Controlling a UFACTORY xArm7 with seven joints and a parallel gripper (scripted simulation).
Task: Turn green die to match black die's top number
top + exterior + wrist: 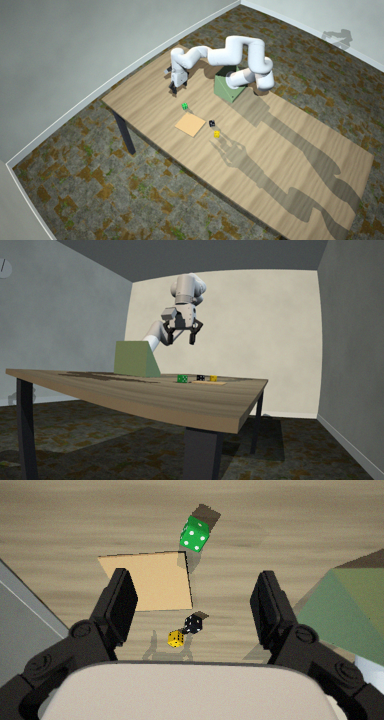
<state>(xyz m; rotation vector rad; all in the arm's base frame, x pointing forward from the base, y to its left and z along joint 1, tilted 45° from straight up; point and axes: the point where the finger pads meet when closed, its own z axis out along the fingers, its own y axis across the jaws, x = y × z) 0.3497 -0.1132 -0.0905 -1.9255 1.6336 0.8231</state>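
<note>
The green die (pixel 184 106) lies on the bare table just off a corner of the tan mat (pixel 190 124); it also shows in the side view (pixel 182 378) and the wrist view (pixel 195 534). The black die (pixel 211 123) lies off the mat's other side, and the yellow die (pixel 216 134) lies close beside it; both show small in the wrist view, black (pixel 193 623) and yellow (pixel 175 639). The mat (pixel 149 580) is empty. My gripper (pixel 181 338) (pixel 176 88) hangs high above the table, open and empty, fingers pointing down, back from the green die.
The arm's green base block (pixel 228 84) stands behind the dice, seen at the right of the wrist view (pixel 345 607). The table's edge (pixel 30 610) runs close to the mat's side away from the base.
</note>
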